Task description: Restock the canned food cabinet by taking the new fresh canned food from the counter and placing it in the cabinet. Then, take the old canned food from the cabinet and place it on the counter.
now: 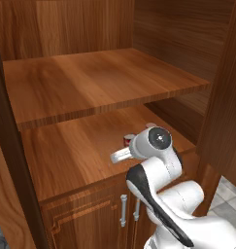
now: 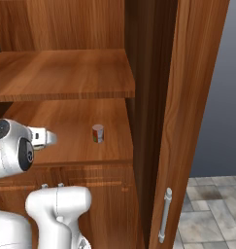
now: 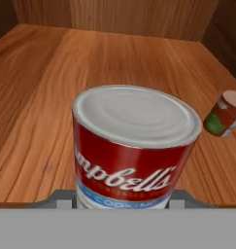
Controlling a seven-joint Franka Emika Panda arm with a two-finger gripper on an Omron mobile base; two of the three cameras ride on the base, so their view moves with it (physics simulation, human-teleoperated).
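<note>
Holding the old canned food (image 3: 131,146), your hand (image 3: 120,203) is closed around its middle, low over the cabinet (image 1: 66,82) shelf. The new fresh canned food (image 3: 225,114) stands shelved at three o'clock. Next, I judge, withdraw clear toward the bench.

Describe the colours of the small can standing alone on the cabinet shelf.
The small can is red with a green mark and a pale top, clearest in the hand view.
</note>
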